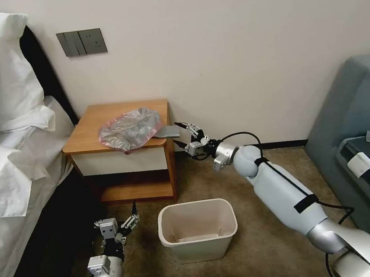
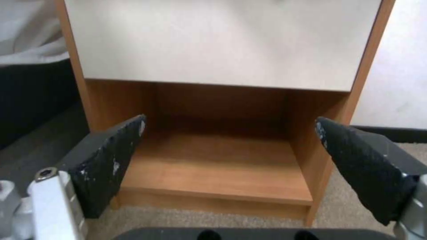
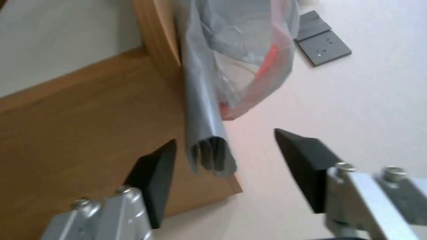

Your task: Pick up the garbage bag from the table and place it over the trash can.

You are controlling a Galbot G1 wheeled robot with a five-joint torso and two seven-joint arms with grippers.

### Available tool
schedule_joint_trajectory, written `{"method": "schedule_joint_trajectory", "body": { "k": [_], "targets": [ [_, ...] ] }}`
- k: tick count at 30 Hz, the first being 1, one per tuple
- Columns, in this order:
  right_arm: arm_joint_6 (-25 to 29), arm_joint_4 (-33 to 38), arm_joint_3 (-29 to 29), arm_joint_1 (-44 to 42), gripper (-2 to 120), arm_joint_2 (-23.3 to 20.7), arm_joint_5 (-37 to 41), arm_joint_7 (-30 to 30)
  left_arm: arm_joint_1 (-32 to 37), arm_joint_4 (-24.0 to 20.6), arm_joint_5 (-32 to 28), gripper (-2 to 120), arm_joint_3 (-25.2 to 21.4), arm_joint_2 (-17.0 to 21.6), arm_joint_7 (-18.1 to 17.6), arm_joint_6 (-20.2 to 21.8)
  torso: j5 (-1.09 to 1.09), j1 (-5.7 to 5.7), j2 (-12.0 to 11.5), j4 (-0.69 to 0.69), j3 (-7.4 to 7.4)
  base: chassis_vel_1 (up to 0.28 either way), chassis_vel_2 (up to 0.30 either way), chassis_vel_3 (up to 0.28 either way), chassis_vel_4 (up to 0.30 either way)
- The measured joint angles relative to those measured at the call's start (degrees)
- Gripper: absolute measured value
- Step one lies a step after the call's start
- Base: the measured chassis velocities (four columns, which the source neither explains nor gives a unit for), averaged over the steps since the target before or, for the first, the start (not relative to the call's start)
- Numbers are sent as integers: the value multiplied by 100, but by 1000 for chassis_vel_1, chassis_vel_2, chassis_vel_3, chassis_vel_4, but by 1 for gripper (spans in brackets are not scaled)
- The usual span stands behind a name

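- The garbage bag (image 1: 130, 129) lies crumpled on the table (image 1: 88, 133), toward its front edge and right-hand side, with a little plastic spilling over the front lip.
- A flat, folded grey tab of the bag (image 1: 167, 132) overhangs the table's right edge near the front right corner. In the right wrist view this tab (image 3: 206, 140) sits between the spread fingers, pointing back at the gripper.
- The right gripper (image 1: 185, 135) is level with the tabletop, just off that right edge. Its jaws stand wide apart and grip nothing; the tab is not yet pinched.
- Judgement: the bag lies directly ahead of the right gripper, across the table edge. The tab's long axis runs outward along the line of approach, so a short advance and a closing would take it.
- The left gripper (image 1: 122, 221) is low near the floor, in front of the table's lower shelf (image 2: 213, 170), fingers open and empty, well away from the bag.
- The trash can (image 1: 198, 229) stands empty on the carpet, in front of the table and below it.
- The right arm is clearly the nearer one.
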Motion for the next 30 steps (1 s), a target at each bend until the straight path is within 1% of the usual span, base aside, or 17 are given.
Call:
{"method": "schedule_joint_trajectory", "body": {
  "k": [2,3,6,7,8,10,11,13,14,16,26,30],
  "targets": [
    [-2,-10,-9,0,48,2,7,11,-3,33,20,100,41,-27,-18,-11,1,0,0,0,0,0,0,0,0],
    [-2,-10,-9,0,48,2,7,11,-3,33,20,100,41,-27,-18,-11,1,0,0,0,0,0,0,0,0],
    [-7,-8,-38,-1,35,26,12,10,-12,65,48,100,84,-59,-28,-15,1,0,0,0,0,0,0,0,0],
    [-7,-8,-38,-1,35,26,12,10,-12,65,48,100,84,-59,-28,-15,1,0,0,0,0,0,0,0,0],
    [-12,0,-66,-1,29,36,12,5,-19,73,54,100,97,-66,-30,-16,0,0,0,0,0,0,0,0,0],
    [-17,0,-110,0,21,55,12,-1,-37,83,57,100,107,-71,-32,-16,0,0,0,0,0,0,0,0,0],
    [-17,0,-110,0,21,55,12,-1,-37,83,57,100,107,-71,-32,-16,0,0,0,0,0,0,0,0,0],
    [-21,-16,-123,6,10,80,16,-2,-50,90,59,100,112,-77,-34,-16,0,0,0,0,0,0,0,0,0],
    [-21,-16,-123,6,10,80,16,-2,-50,90,59,100,112,-77,-34,-16,0,0,0,0,0,0,0,0,0],
    [-23,-27,-126,17,0,91,22,-2,-56,94,60,100,119,-87,-34,-14,0,0,0,0,0,0,0,0,0],
    [-34,38,-108,-20,0,77,79,0,-62,124,62,100,91,-88,-41,-9,0,0,0,0,0,0,0,0,0],
    [-74,235,-63,-156,0,45,177,2,-96,237,62,100,-13,-86,-48,-21,0,0,0,1,0,0,0,0,0]
  ]
}}
